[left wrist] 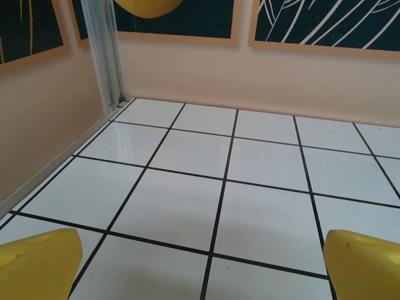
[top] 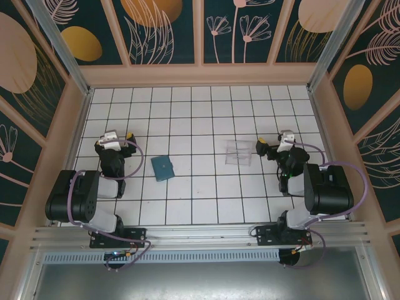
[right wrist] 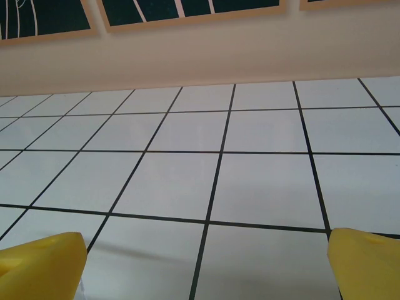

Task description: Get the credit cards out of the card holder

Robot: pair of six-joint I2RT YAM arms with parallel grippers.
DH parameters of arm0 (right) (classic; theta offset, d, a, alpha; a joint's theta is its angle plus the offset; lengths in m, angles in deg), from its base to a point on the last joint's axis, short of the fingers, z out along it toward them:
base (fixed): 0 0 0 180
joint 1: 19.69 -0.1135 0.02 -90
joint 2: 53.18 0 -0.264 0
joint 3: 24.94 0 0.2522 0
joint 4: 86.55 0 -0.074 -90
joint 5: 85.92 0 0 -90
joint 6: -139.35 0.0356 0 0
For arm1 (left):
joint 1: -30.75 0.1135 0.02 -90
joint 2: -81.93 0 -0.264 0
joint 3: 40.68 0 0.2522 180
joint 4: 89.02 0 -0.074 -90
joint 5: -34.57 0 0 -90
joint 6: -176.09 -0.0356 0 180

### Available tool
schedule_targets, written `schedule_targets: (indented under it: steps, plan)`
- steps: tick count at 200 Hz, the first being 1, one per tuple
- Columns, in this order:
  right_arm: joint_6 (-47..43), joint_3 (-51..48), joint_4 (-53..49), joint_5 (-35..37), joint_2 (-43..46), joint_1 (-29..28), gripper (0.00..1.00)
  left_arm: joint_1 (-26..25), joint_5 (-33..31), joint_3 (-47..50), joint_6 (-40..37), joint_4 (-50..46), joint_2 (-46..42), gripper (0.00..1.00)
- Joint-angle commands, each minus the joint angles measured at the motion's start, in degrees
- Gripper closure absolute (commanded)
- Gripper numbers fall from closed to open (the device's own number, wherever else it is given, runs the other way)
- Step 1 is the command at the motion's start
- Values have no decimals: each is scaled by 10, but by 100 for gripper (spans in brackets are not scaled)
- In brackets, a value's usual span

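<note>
The card holder (top: 163, 167) is a teal-blue wallet lying folded shut on the white tiles, left of centre. The credit cards are hidden. My left gripper (top: 116, 136) hovers about two tiles to the left of the holder, pointing at the back wall. In the left wrist view the left gripper (left wrist: 200, 269) is open, its yellow fingertips (left wrist: 37, 262) wide apart over bare tile. My right gripper (top: 277, 141) hovers at the right, several tiles from the holder. In the right wrist view the right gripper (right wrist: 203, 269) is also open, with nothing between its yellow fingertips (right wrist: 365, 259).
A clear plastic tray (top: 239, 152) rests on the tiles just left of the right gripper. Peach walls (top: 200, 75) enclose the tiled floor on three sides. A metal corner post (left wrist: 106, 53) rises at the back left.
</note>
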State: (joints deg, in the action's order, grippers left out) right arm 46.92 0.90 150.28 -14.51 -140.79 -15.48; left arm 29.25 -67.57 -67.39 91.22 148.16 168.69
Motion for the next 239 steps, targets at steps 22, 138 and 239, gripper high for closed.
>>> schedule_targets:
  steps: [22,138,239]
  plan:
    - [-3,-1,32,-11,-3,7,1,3,9,-3,-5,24,3,1]
    - [-1,0,31,-14,-2,9,1,3,9,-3,-5,25,3,1]
    - [-2,-4,37,-7,-2,8,1,3,9,0,-5,28,1,1]
